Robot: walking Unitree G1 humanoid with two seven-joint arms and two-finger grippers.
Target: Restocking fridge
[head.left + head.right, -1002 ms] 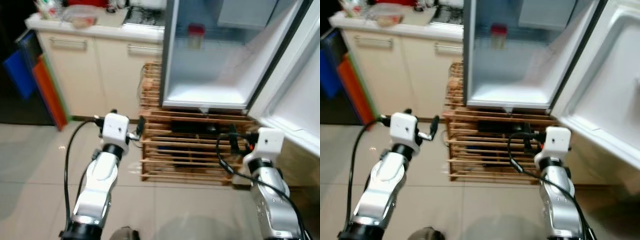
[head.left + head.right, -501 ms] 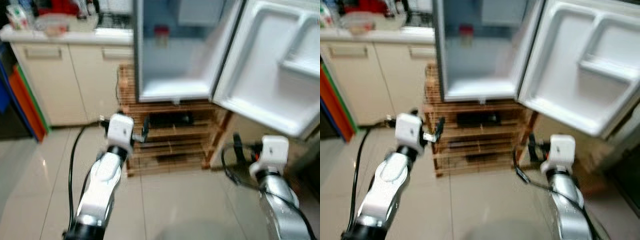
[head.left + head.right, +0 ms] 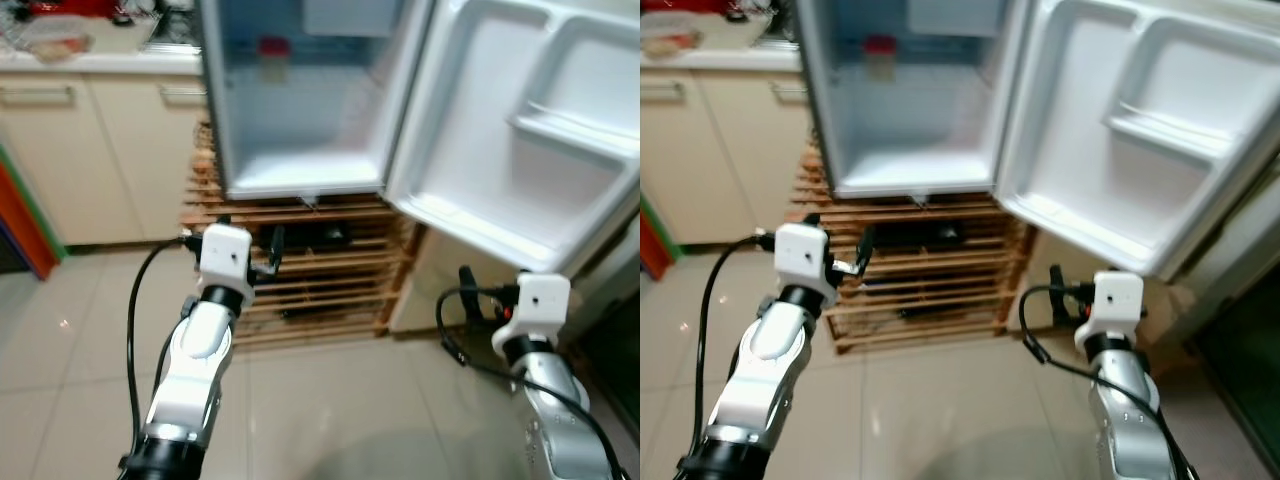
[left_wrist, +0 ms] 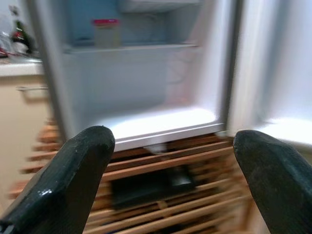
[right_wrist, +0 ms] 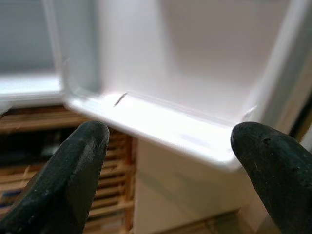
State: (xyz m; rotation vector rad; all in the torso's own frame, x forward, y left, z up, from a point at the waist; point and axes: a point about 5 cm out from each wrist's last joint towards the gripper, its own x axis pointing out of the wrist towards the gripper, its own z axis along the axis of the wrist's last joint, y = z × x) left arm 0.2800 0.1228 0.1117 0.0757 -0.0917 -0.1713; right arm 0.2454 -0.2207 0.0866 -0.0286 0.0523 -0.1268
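Nearest the camera, both arms are raised with nothing in their grasp. The left gripper (image 4: 168,180) has its fingers spread wide and empty, and the right gripper (image 5: 168,165) likewise holds its fingers parted with nothing between them. No item to be stocked is carried by either, so the restocking proper looks not yet begun.

Just beyond and below the left fingers stands a slatted wooden rack (image 3: 330,285) on the tiled floor (image 3: 340,400). The fridge (image 3: 300,110) sits on top of that rack, ahead of and above the left fingers, its cavity facing them squarely. Its door (image 3: 520,130) is swung wide, and the lower edge of the door lies straight ahead of the right fingers.

Deeper in, on the fridge's upper shelf, a small red-lidded jar (image 4: 106,33) stands upright, above the left fingers and well apart from them. The left arm is the nearer to the open cavity; the right faces the door shelves.

Farthest off, beside the fridge, runs a kitchen surface (image 3: 90,60) over pale cabinets.
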